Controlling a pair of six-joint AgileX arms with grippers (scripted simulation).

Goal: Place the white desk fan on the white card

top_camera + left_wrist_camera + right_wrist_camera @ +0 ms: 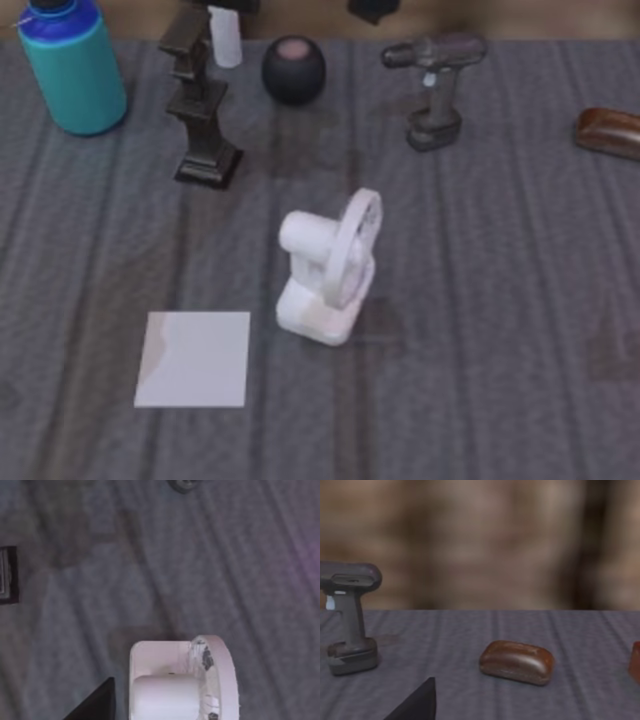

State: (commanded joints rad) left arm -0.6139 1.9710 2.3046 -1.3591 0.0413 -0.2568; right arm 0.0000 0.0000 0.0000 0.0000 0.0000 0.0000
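Standing upright, the white desk fan (327, 270) sits just right of the white card (194, 359), apparently not touching; bare cloth surrounds both. Neither gripper's jaw state can be told.

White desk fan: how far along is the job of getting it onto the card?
Nothing is done yet: the small white plastic desk fan stands on the grey cloth beside the flat white square card, apart from it. Neither gripper holds it. Grasping, moving and placing all remain.

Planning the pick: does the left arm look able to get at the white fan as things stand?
Probably yes. The left wrist view looks straight down on the fan, with bare cloth around it. In the top view, the card lies apart from the fan and the dark statue stands farther back.
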